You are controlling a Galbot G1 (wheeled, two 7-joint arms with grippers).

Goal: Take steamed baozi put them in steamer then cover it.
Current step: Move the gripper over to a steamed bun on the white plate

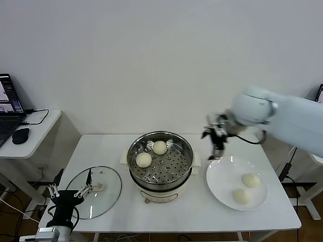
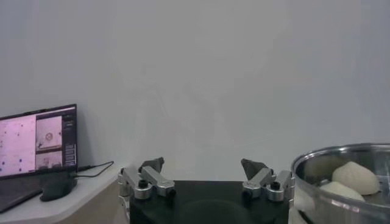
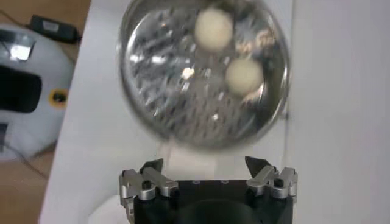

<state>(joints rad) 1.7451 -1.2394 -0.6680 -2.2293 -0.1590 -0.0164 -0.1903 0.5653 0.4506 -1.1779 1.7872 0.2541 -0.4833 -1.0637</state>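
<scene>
The steel steamer (image 1: 160, 161) stands mid-table on its cream base, with two baozi (image 1: 160, 147) (image 1: 144, 160) on its perforated tray. Two more baozi (image 1: 251, 180) (image 1: 241, 196) lie on the white plate (image 1: 222, 176) at the right. My right gripper (image 1: 216, 143) hangs open and empty above the table between the steamer and the plate; its wrist view shows the steamer (image 3: 204, 73) with both buns below. The glass cover (image 1: 96, 190) lies flat on the table at the left. My left gripper (image 1: 68, 192) is open and empty at the table's front left, beside the cover.
A side table at the far left holds a laptop (image 1: 9, 108) and a mouse (image 1: 20, 135). The laptop also shows in the left wrist view (image 2: 38, 143), with the steamer's rim (image 2: 341, 155) to the side. Bare table lies in front of the steamer.
</scene>
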